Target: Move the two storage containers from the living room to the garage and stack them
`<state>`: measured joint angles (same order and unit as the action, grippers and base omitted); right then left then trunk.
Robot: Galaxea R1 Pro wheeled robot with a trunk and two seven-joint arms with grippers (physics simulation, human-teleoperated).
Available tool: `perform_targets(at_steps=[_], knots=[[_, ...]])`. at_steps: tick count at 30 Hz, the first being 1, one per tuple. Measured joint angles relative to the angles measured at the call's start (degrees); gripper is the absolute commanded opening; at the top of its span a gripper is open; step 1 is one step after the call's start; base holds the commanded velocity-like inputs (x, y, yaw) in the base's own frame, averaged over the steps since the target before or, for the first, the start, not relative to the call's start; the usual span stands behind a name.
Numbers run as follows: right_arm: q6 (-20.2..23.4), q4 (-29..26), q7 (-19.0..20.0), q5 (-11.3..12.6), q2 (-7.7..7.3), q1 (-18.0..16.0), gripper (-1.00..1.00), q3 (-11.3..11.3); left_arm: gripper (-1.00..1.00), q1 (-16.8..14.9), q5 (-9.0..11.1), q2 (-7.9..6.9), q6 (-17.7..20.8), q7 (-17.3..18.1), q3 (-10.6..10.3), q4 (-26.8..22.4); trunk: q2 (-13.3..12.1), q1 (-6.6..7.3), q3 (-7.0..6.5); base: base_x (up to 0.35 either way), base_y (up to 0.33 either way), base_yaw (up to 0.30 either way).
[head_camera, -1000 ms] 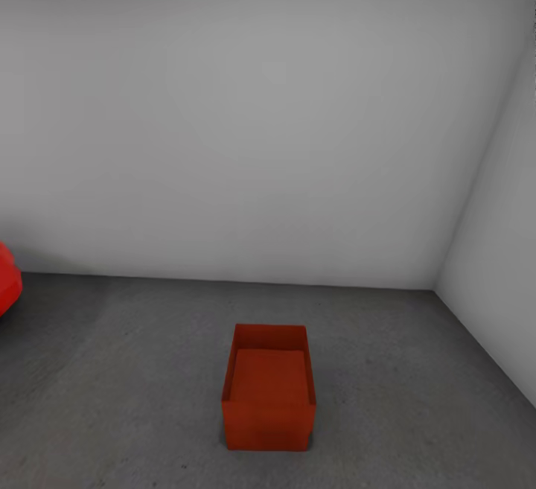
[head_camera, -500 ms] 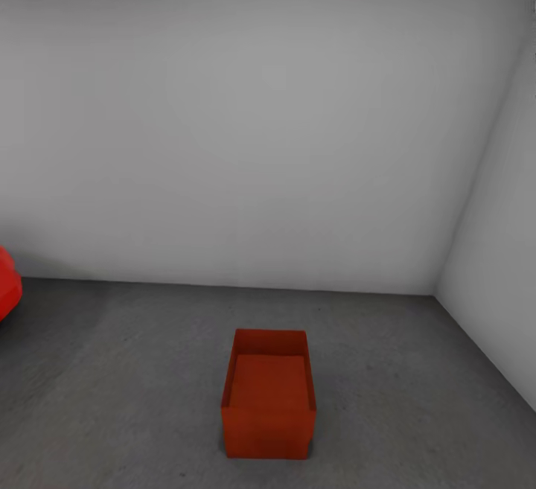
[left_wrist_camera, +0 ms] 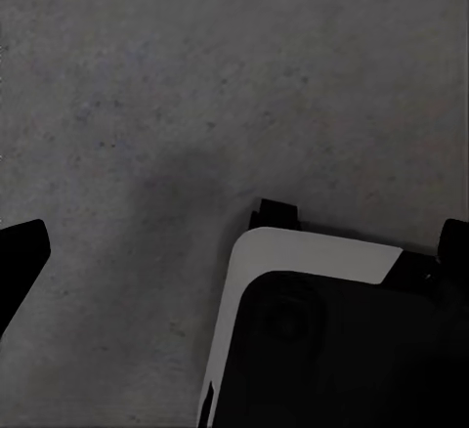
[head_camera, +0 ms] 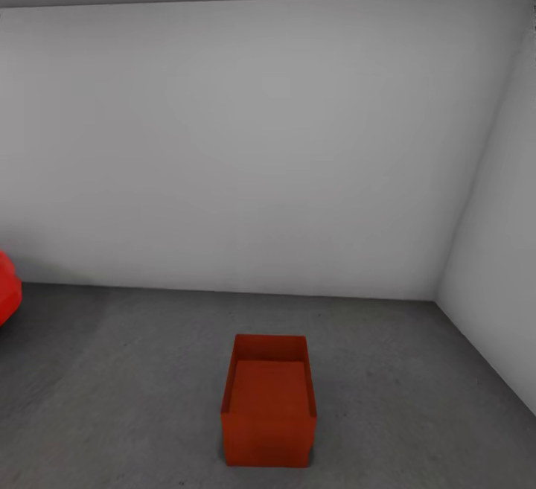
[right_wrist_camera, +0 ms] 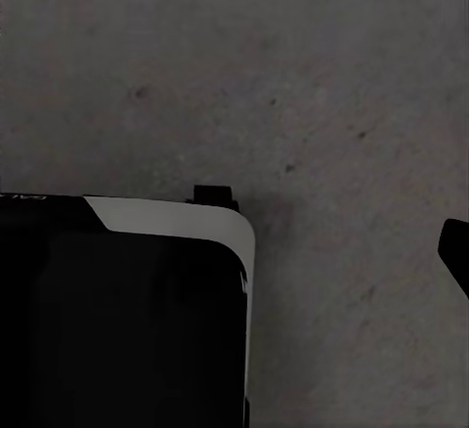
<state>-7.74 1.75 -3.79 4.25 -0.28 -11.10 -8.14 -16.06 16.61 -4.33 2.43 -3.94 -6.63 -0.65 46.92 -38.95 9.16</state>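
One red-orange storage container (head_camera: 268,403) sits open-top and upright on the dark grey garage floor (head_camera: 134,385), near the middle of the head view and closer to the robot than to the far wall. Its long sides run away from the camera, and it stands alone, touching nothing but the concrete-like surface beneath it. A plain pale grey wall (head_camera: 246,146) closes off the far side of the room and meets a second pale wall (head_camera: 499,310) at the right, forming a corner well beyond the container. At the left edge of the head view, a rounded bright red object (head_camera: 6,288) is cut off by the frame; what it is cannot be told.

The left wrist view looks down on the same speckled grey floor (left_wrist_camera: 195,86), with part of the robot's black-and-white body (left_wrist_camera: 322,340) below the camera and a dark finger tip (left_wrist_camera: 20,257) of the left pincer showing at each side of the frame. The right wrist view shows matching floor (right_wrist_camera: 322,86), another black-and-white body panel (right_wrist_camera: 127,301) and a sliver of a dark finger (right_wrist_camera: 457,252) of the right pincer. The left pincer stands wide open, but the right wrist view shows only one finger tip, so how wide the right pincer stands cannot be told; nothing is seen held in them.
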Motion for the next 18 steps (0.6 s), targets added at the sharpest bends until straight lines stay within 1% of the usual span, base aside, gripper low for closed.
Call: perform_targets(at_steps=[7, 13, 18], knots=[[0.0, 0.0, 0.0, 0.1, 0.01, 0.0, 1.0, 0.0, 1.0, 0.1, 0.7, 0.15, -0.6, 0.4, 0.2, 0.5, 0.0, 0.0, -0.65, 0.0, 0.0, 0.0], [0.4, 0.0, 0.0, 0.1, 0.03, 0.0, 1.0, 0.0, 1.0, 0.5, 1.0, 0.2, -0.2, 2.9, 0.3, 0.6, 0.0, 0.0, -1.2, 0.0, 0.0, 0.0], [0.5, 0.0, 0.0, 0.1, 0.08, 0.0, 1.0, 0.0, 1.0, 0.5, 1.4, 0.21, -0.1, 3.5, 0.3, 0.7, 0.0, 0.0, -1.66, 0.0, 0.0, 0.0]])
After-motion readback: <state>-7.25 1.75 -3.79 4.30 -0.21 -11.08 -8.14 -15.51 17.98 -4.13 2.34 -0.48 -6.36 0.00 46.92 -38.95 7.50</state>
